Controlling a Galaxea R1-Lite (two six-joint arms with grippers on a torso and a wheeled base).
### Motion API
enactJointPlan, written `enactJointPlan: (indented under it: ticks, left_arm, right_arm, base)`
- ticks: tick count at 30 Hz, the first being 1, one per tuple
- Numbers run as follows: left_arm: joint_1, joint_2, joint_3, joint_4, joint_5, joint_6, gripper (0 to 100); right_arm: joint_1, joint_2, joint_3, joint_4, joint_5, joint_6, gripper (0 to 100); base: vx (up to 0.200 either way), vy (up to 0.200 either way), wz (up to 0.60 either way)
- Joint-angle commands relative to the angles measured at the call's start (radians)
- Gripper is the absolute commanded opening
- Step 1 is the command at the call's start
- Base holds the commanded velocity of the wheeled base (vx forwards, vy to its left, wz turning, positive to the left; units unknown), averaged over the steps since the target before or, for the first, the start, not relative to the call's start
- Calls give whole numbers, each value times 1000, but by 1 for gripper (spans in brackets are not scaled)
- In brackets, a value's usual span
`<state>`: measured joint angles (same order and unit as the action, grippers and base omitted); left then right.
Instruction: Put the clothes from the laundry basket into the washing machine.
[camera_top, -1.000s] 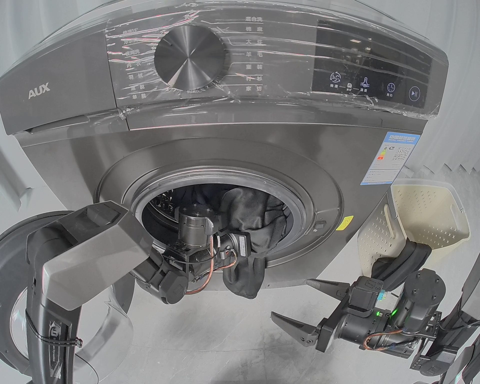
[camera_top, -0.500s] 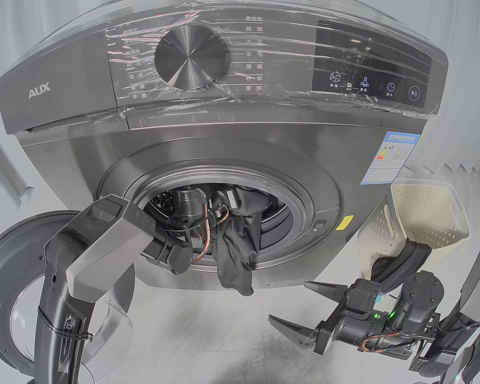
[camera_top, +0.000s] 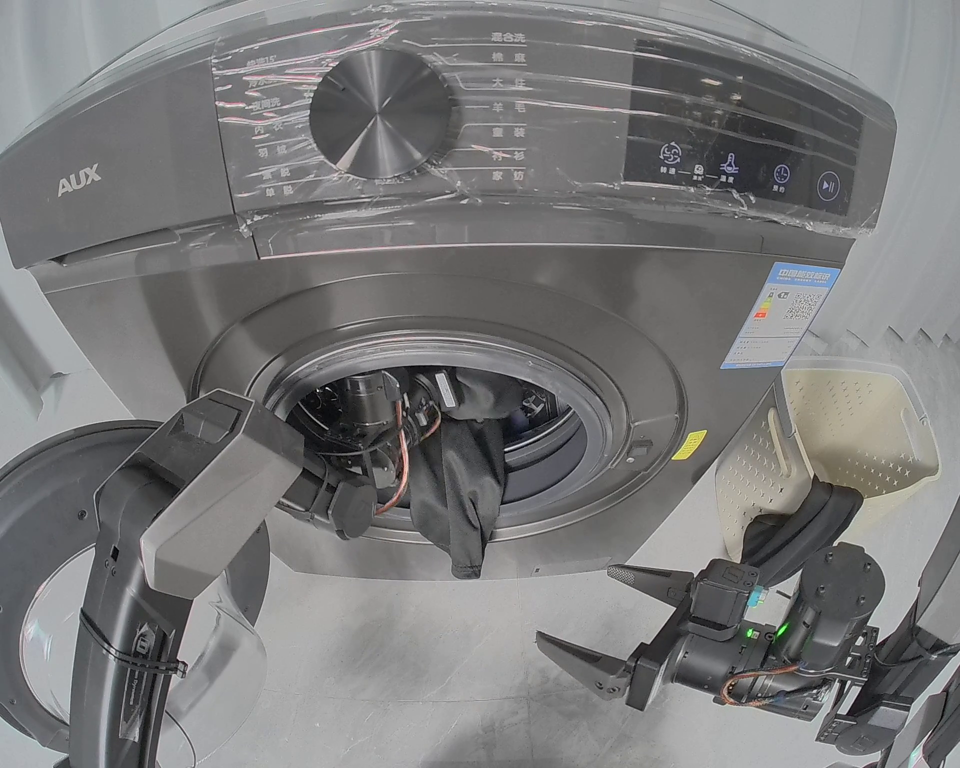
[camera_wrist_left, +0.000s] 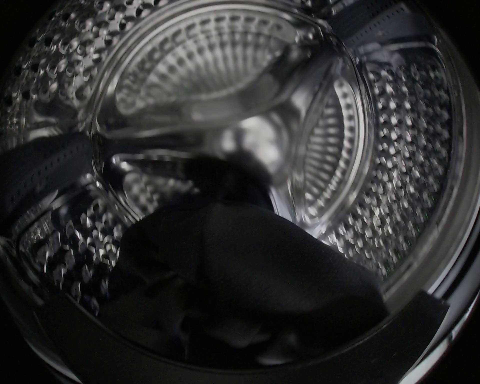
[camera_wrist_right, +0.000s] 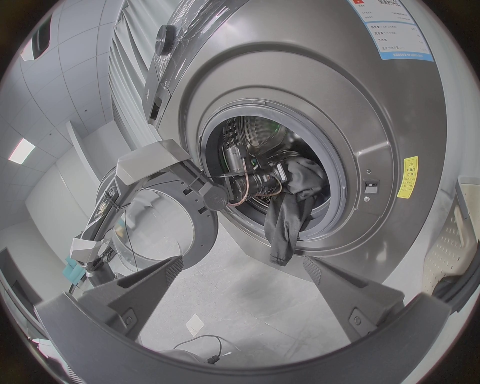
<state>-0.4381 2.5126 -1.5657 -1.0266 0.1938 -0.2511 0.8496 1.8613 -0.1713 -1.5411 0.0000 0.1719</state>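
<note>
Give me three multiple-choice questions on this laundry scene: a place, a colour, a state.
1. The black garment at the washing machine hangs: A) on the floor B) over the drum's lip C) on the control panel
2. What colour is the laundry basket? A) blue B) red C) cream
3. The right gripper is: A) open, empty B) shut on cloth C) shut on basket
Answers: B, it drapes out of the drum; C, its perforated walls are cream; A, its fingers spread apart, nothing between.
</note>
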Motion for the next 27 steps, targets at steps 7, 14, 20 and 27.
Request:
enactJointPlan:
  ticks: [7,14,20,27]
  left_arm:
    - [-65,-248,375,168,-109,33,100]
    - [-94,-285,452,218,-139,50,100]
    - [-125,-221,478,214,-139,53,100]
    - [-116,-124,421,203,-131,76,100]
  right_arm:
    - [6,-1,-1,-1,-2,0,100]
    - [16,1,-2,-1,-3,3,100]
    - [22,1,-1,-1,-3,9,100]
    - [22,-2,-1,-1,-2,9,100]
  base:
    - [0,0,0]
    - [0,0,0]
    - [0,0,0]
    - [0,0,0]
